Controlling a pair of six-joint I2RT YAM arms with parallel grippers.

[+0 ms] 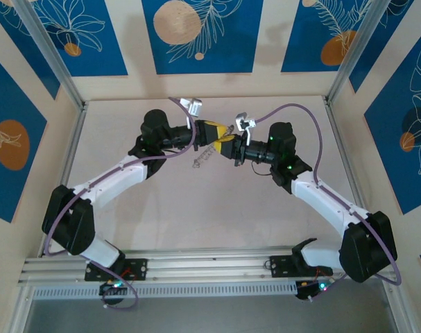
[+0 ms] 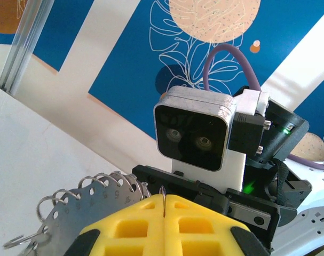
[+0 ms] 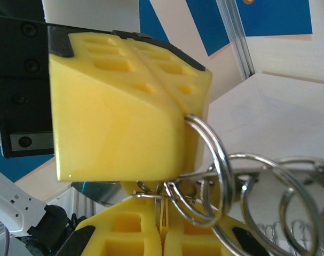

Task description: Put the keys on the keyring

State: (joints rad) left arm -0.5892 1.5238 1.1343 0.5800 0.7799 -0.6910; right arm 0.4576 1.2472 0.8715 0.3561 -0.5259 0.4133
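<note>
Nearest to us, at the near edge of the table, we saw a metal rail with both arms bolted on it. The arms reached away from us and met over the middle of the table.

The right gripper pointed toward the left one. From its own wrist camera we looked down at its yellow fingers. They were pressed together. A thin, pale gold sliver stood up in the crack between them. It looked like the key, and the claw was pinching it.

Just past that, the left gripper came in from the other side. Its yellow fingers were squeezed together too. A ring of the keyring came out from between their tips, so this claw had hold of the keyring. More silver loops hung beside it, and some of them touched the key. The two claws were very close, tip to tip.

From the left wrist we saw the flat grey part of the keyring with curly wire loops on its edge, sticking out to one side of the yellow fingers. Behind it was the camera on the right wrist.

From above, the keyring hung under the two claws, over the table.

Farthest away stood the wall, with blue panels and white leaf drawings.
</note>
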